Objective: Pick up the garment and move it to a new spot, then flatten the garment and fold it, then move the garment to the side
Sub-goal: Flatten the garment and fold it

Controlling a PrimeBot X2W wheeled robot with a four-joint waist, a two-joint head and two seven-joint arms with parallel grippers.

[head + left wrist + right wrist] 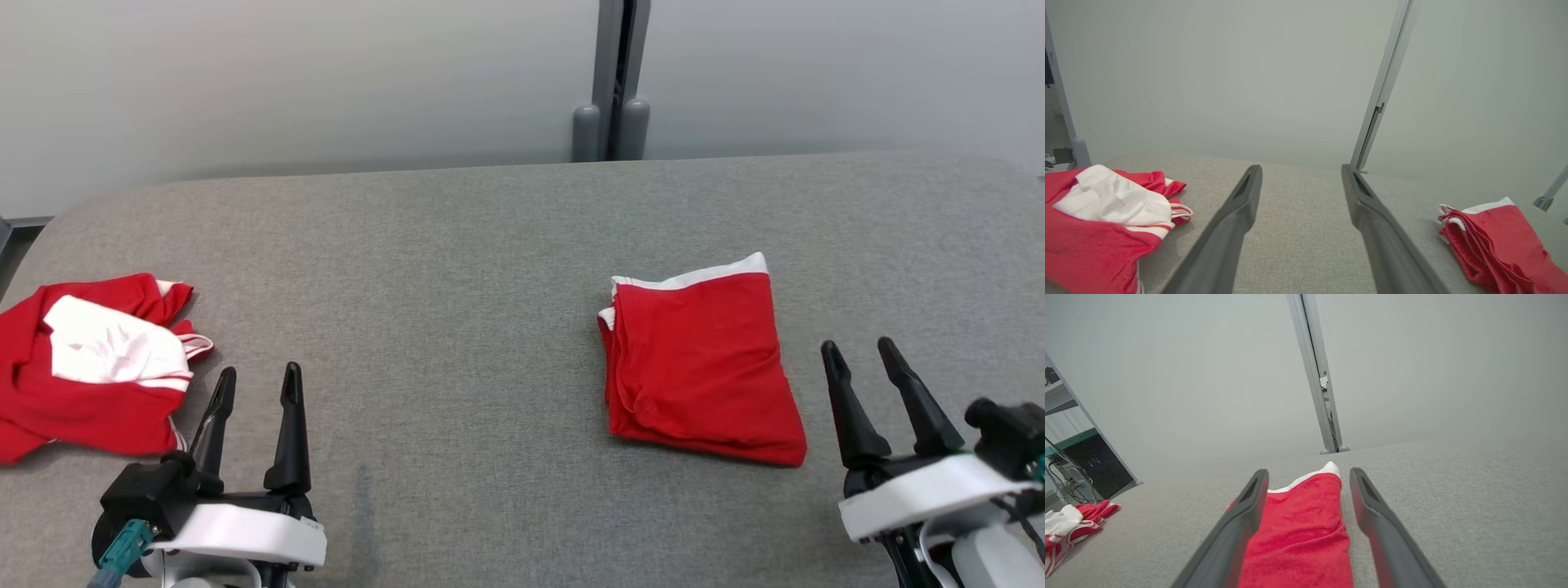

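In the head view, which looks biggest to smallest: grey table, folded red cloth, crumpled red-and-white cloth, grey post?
1. grey table
2. folded red cloth and crumpled red-and-white cloth: too alike to rank; the crumpled one is cut off.
3. grey post

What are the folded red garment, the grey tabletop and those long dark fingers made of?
Folded red garment: soft matte cloth, probably knit; fuzzy nap, limp layered edges.
Grey tabletop: woven fabric covering; visible speckled weave.
Left gripper's fingers: likely moulded plastic; smooth, dull sheen, though coated metal is possible.
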